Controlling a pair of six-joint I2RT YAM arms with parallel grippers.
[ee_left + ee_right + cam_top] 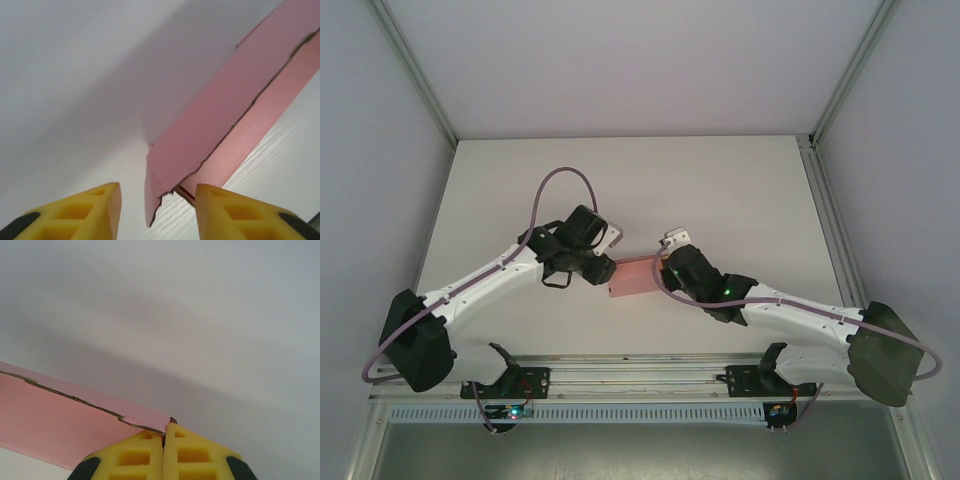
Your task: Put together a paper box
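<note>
Top view: the left gripper (pixel 603 268) and right gripper (pixel 665 262) meet at frame centre on either end of the paper box (pixel 632 277), above the white table (pixel 720 190).

Left wrist view: yellow fingers (pixel 100 205) stand spread, with the box's lower corner between them and the box running to the upper right.

Right wrist view: fingers (pixel 142 452) are pressed together at bottom centre, pinching the box's thin edge; the box extends left.

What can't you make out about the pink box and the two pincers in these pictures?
Top view: both ends of the paper box are covered by the left pincer and right pincer.
Left wrist view: the box runs off the top-right edge, far end cut off.
Right wrist view: how much cardboard sits between the shut fingers is hidden.
</note>
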